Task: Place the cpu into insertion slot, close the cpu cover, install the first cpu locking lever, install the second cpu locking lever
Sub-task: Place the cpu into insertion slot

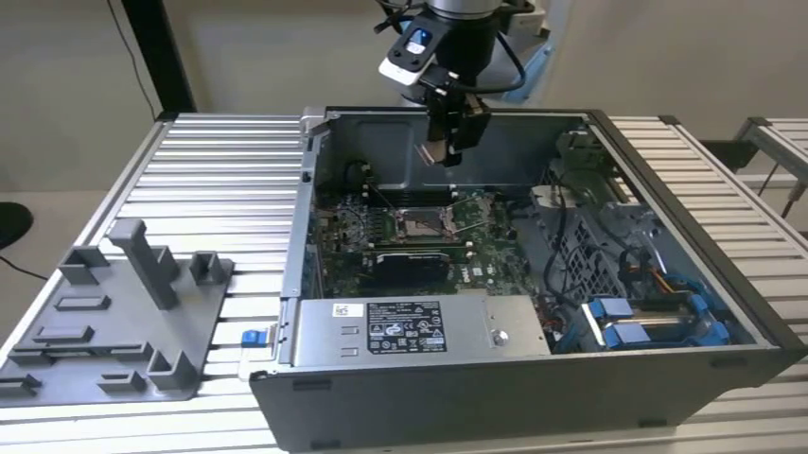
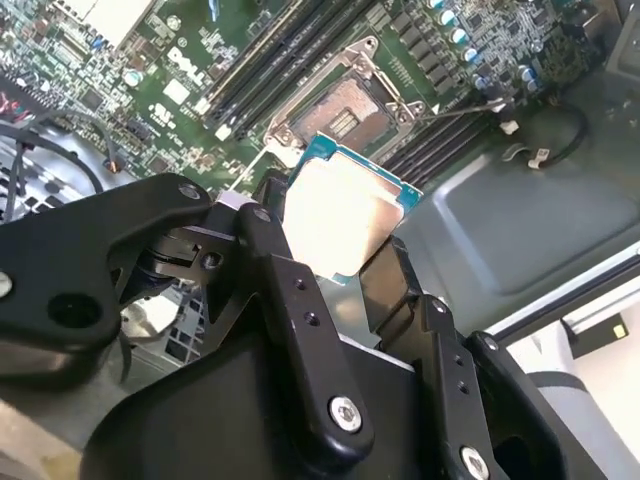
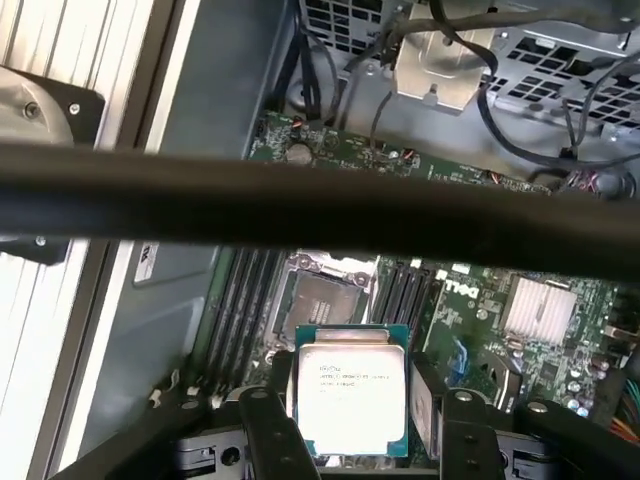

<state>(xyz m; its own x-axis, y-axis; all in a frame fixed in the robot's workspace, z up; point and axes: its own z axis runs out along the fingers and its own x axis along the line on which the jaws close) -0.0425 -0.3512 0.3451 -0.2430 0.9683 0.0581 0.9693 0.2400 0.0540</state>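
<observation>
The claw hangs over the open computer case, closed on the chip and pinching it by 2 opposite edges. In both wrist views the chip sits between the 2 black fingers. Its metal top faces the first wrist view and its pale underside faces the second wrist view. The socket lies uncovered on the green board, below the chip and apart from it.

cpu aloft — insertion slot uncovered
</observation>
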